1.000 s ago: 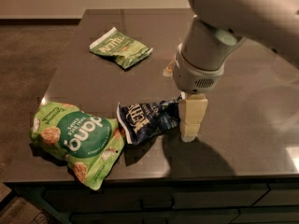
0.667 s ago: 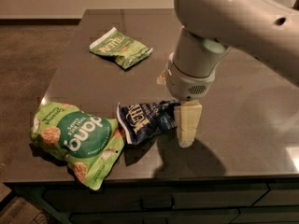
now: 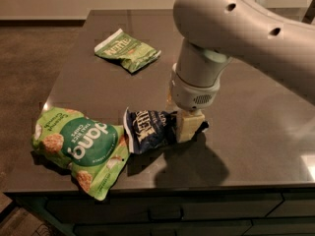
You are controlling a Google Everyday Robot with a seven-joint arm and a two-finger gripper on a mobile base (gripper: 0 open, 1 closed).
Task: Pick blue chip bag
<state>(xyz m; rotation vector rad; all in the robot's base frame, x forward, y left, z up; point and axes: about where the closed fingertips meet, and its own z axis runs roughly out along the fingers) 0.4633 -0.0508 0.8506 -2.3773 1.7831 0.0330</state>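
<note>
The blue chip bag (image 3: pixel 147 131) is a small crumpled navy foil bag with white lettering. It lies on the dark countertop (image 3: pixel 261 132) near the front edge, in the middle. My gripper (image 3: pixel 188 127) hangs from the big white arm (image 3: pixel 231 28) and is down at the bag's right end, touching or overlapping it. The bag's right tip pokes out behind the gripper. The arm's wrist hides the part of the bag just under it.
A large bright-green "dang" bag (image 3: pixel 78 146) lies at the front left, touching the blue bag's left side. A small light-green bag (image 3: pixel 127 49) lies farther back. The counter's front edge runs just below the bags, with drawers under it.
The arm has swung left and lower. The gripper has gone from just right of the blue bag to down on its right end. The blue bag has turned slightly; the green bags have not moved.
</note>
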